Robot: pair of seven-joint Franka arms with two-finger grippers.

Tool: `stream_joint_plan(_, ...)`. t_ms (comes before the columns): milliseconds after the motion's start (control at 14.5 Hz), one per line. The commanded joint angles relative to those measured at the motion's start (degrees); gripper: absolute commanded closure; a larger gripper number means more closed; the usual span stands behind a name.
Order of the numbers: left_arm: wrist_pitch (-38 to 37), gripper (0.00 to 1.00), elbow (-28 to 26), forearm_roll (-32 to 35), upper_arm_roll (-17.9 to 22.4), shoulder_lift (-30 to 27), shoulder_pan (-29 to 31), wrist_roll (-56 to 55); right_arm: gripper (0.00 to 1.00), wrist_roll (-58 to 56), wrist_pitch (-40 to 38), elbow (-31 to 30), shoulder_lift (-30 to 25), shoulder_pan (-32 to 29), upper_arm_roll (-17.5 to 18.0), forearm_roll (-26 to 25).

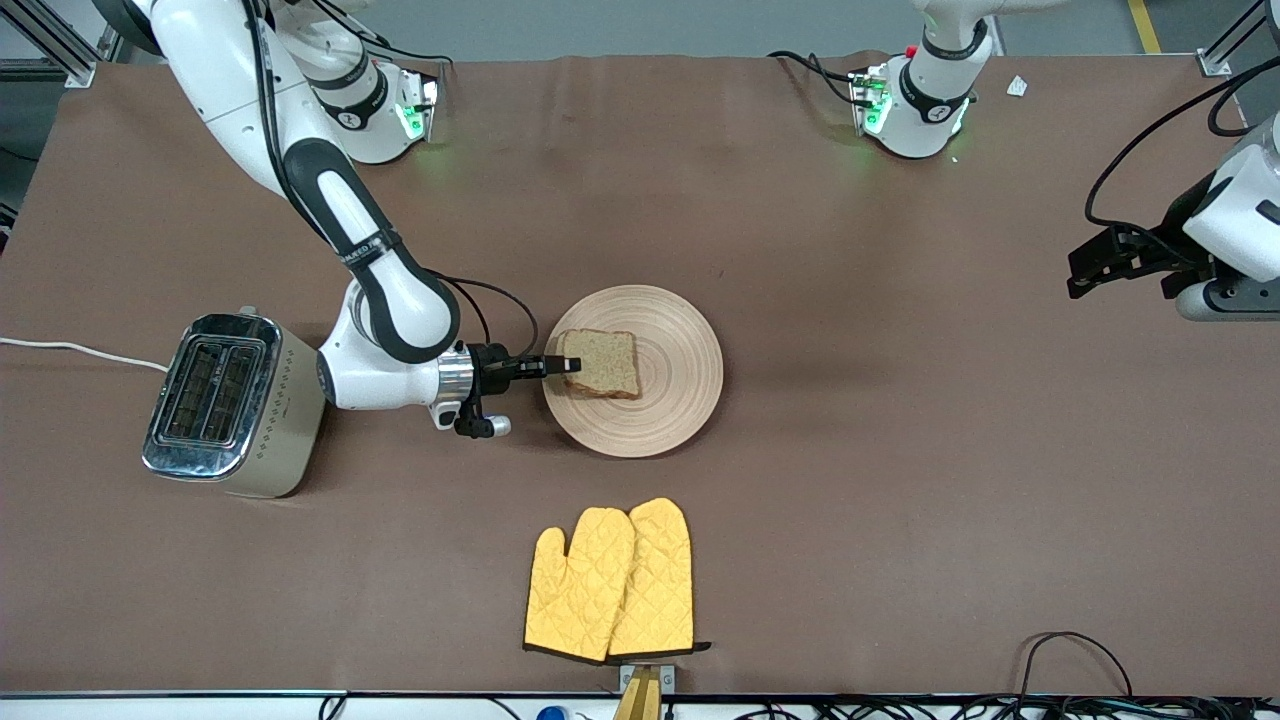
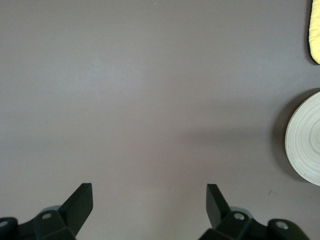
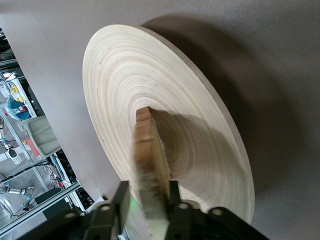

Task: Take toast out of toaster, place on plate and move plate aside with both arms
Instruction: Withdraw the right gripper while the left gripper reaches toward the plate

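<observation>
Toast being let go over the plate by the right hand.
The toast [image 1: 601, 363] is being let go by the right hand [image 1: 562, 366] above the plate [image 1: 680, 345]; the left hand [image 2: 149, 200] is held spread over bare worktop [image 1: 900, 450], waiting.

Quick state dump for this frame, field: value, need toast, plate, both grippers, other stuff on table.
toast: over the plate, being released
plate: on the table, mid-table
right gripper: at the plate's rim toward the right arm's end, fingers opening to let go of the toast
left gripper: open, over bare table at the left arm's end; arm waits
toaster: at the right arm's end, slots empty
mitts: yellow pair, nearer the front camera than the plate
</observation>
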Motion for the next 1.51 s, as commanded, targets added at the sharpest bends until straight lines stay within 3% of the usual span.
stream_joint_plan(0, 0.6, 0.0, 0.2, 1.0, -0.3, 0.0, 0.2, 0.7, 0.0, -0.7, 0.0, -0.7, -0.7, -0.6, 0.5, 1.6)
stream_joint_plan(344, 0.5, 0.0, 0.4, 0.1, -0.3, 2.3, 0.4, 0.9, 0.0, -0.8, -0.1, 0.0, -1.1, -1.4, -0.1, 0.3)
stream_joint_plan(551, 0.6, 0.0, 0.3, -3.0, -0.3, 3.3, 0.0, 0.9, 0.0, -0.7, 0.0, 0.5, -1.1, -2.6, -0.1, -3.7)
stream_joint_plan(757, 0.6, 0.0, 0.4, -12.3, -0.3, 6.2, 0.5, 0.8, 0.0, -0.4, -0.4, 1.7, -1.8, -4.3, -0.9, -11.3)
stream_joint_plan(1033, 3.3, 0.0, 0.2, -18.7, -0.3, 11.2, 0.0, 1.0, 0.0, 0.0, -2.5, 2.4, -4.5, -6.4, -2.9, -21.2)
stream_joint_plan(1170, 4.2, 0.0, 0.2, -24.2, -0.4, 14.6, -0.1, 3.7, 0.0, 0.0, -10.4, 7.1, -5.8, -8.6, -4.3, -26.0)
stream_joint_plan(1308, 5.1, 0.0, 0.0, -32.1, -0.3, 18.4, 0.6, 11.8, 0.0, 0.7, -22.6, 15.9, -5.7, -10.3, -6.7, -31.9)
stream_joint_plan(1446, 5.8, 0.0, 0.0, -35.5, -0.3, 21.6, 1.6, 17.2, 0.0, 0.8, -32.4, 24.7, -5.8, -10.9, -9.3, -39.4)
